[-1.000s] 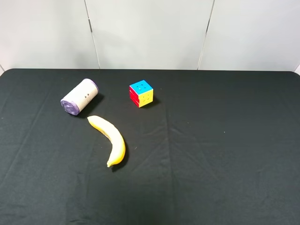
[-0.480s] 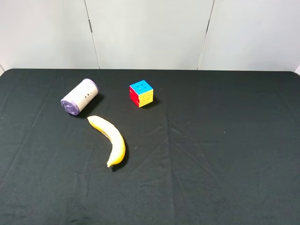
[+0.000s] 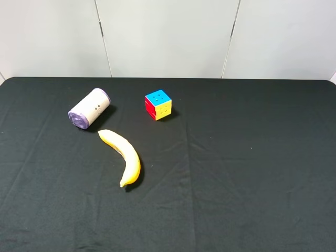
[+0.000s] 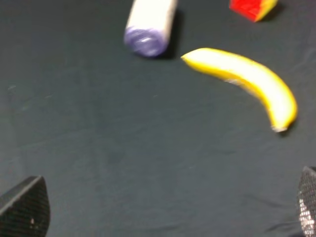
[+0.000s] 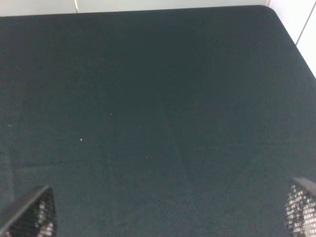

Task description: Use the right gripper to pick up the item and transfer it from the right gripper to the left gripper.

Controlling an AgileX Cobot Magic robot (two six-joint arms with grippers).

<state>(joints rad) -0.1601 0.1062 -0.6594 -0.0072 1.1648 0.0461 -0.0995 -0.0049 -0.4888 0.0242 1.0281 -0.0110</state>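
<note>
The item, a small cream canister (image 3: 89, 107) with purple crinkled ends, lies on its side at the far left of the black table. It also shows in the left wrist view (image 4: 148, 23). Neither arm shows in the exterior high view. My left gripper (image 4: 165, 212) is open and empty, with only its two fingertips (image 4: 24, 207) showing, well short of the canister. My right gripper (image 5: 165, 210) is open and empty over bare black cloth, with its fingertips (image 5: 29, 212) at the frame corners. The canister is out of the right wrist view.
A yellow banana (image 3: 123, 155) lies in front of the canister and shows in the left wrist view (image 4: 247, 79). A multicoloured puzzle cube (image 3: 158, 104) stands to the canister's right, with a corner of it in the left wrist view (image 4: 252, 7). A black cloth (image 3: 252, 173) covers the table.
</note>
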